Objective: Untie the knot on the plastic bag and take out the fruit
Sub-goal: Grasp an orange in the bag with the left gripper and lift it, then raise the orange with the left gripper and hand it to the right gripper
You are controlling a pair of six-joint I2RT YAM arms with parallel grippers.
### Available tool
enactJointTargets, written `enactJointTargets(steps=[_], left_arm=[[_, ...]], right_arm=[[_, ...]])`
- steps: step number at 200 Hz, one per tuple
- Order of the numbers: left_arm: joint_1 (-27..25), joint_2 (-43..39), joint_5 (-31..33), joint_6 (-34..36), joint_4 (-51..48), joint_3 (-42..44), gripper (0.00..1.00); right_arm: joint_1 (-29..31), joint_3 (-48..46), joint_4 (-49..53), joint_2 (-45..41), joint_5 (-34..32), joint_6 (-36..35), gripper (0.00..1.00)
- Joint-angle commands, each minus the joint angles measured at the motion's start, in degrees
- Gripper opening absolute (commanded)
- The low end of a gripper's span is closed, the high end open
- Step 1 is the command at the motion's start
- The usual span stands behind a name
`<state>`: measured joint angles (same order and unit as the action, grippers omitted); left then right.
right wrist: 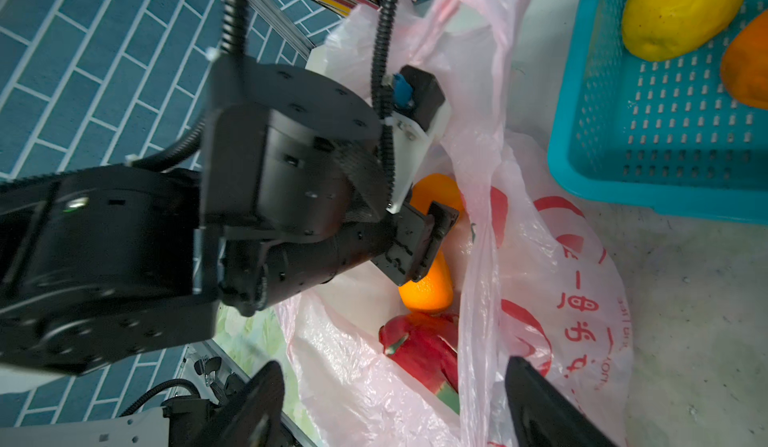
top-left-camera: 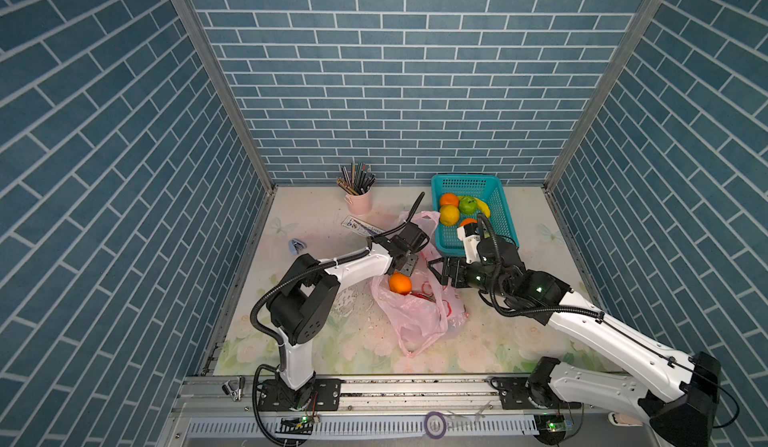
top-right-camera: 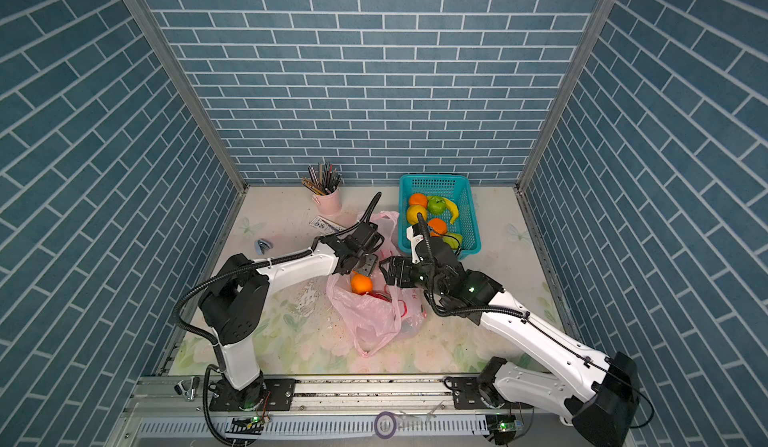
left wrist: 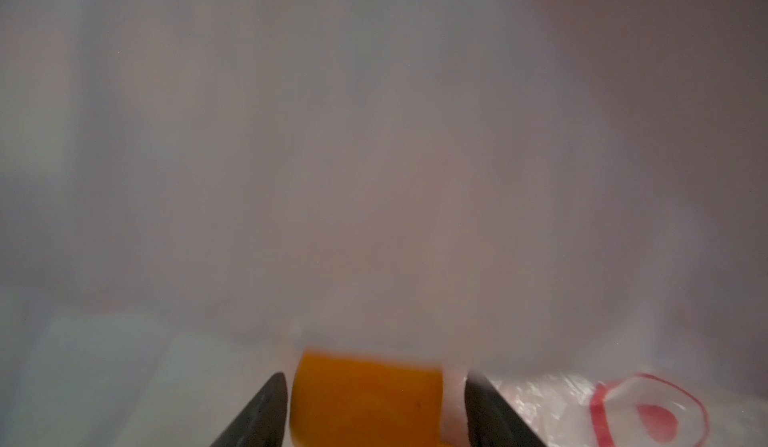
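Blue brick-patterned walls close in a floral counter point(top-left-camera: 332, 341). At its middle lies the plastic bag point(top-left-camera: 415, 320), its mouth standing open. No knot shows anywhere, so I judge the untying done and the emptying under way. Inside the mouth sits an orange point(top-left-camera: 400, 283), with a dragon fruit point(right wrist: 419, 353) just beside it, deeper in the film. The left tool point(left wrist: 374, 376) reaches into the opening with its jaws spread either side of a second orange, farther back. One finger lies against the peel while a strip of pink film shows before the other, so it looks placed for a grip rather than clamped. The right tool point(right wrist: 395, 364) hangs wide apart at the bag's rim with nothing in it, probably ready to pin or lift the film. Beyond, the teal basket point(top-left-camera: 461, 179) holds a lemon point(top-left-camera: 449, 215) and other fruit, near enough that each piece travels little.
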<state>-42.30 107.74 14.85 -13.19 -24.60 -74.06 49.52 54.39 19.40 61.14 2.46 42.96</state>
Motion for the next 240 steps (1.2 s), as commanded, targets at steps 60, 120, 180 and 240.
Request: enactJointTargets(steps=[60, 120, 180, 240], left_arm=[[1.7, 0.9, -3.3, 1.5, 0.6, 0.1, 0.52], [2.0, -10.8, -14.1, 1.7, 6.9, 6.7, 0.48], [2.0, -20.9, -28.4, 5.9, 12.4, 9.9, 0.47], [2.1, -31.7, -38.9, 15.1, 31.1, 16.2, 0.42]], right_arm=[[0.2, 3.3, 2.1, 1.4, -1.2, -2.2, 0.84], [-2.4, 3.2, 0.2, -0.2, 0.3, -1.3, 0.84], [-10.7, 3.9, -2.9, -3.5, 8.2, -0.1, 0.85], [-21.1, 5.0, -4.9, -5.0, 23.4, 2.2, 0.87]])
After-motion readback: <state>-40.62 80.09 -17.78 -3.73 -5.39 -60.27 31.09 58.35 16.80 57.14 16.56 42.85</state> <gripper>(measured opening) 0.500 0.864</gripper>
